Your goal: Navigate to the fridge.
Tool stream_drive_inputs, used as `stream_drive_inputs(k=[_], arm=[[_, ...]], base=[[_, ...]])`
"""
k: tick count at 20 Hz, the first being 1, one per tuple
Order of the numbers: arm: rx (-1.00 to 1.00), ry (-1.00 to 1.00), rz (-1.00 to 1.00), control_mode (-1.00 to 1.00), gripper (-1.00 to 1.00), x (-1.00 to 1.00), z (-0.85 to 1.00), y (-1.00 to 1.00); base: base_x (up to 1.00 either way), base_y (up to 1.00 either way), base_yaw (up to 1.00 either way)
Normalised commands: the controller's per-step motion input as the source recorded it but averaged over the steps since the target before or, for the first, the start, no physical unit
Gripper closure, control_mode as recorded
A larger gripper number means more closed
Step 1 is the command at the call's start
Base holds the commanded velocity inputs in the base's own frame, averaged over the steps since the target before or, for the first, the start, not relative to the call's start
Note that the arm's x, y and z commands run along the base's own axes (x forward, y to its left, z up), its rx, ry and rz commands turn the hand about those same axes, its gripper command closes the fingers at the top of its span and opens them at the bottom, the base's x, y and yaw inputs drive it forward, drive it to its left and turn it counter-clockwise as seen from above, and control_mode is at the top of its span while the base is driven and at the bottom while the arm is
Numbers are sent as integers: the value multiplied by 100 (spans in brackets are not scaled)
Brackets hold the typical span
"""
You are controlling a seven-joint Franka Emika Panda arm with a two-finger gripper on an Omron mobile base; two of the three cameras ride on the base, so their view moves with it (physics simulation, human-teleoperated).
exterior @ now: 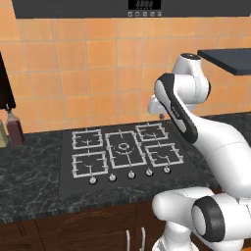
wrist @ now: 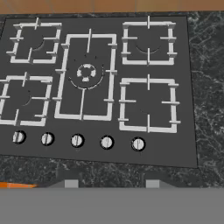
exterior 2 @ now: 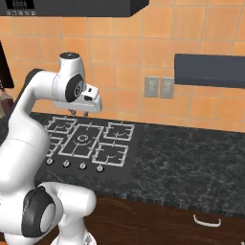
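The fridge is nowhere in front of the robot; judging by this, the base must turn or drive on to find it. Instead the robot faces a black five-burner hob (exterior: 125,156), flat and matte with pale metal grates and a row of round knobs (wrist: 77,141), set into a dark marbled bench (exterior 2: 191,162). The white arm is folded high, keeping its claw (exterior 2: 79,114) clear above the burners, probably for travel. The claw is parted. Orange tiles (exterior: 98,73) line the wall.
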Motion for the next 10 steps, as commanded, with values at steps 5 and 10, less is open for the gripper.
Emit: stream_drive_inputs(k=[5,10], arm=[[0,0,0,100,-100,0,0,0],[0,0,0,100,-100,0,0,0]], base=[[0,0,0],[-60,0,-10]])
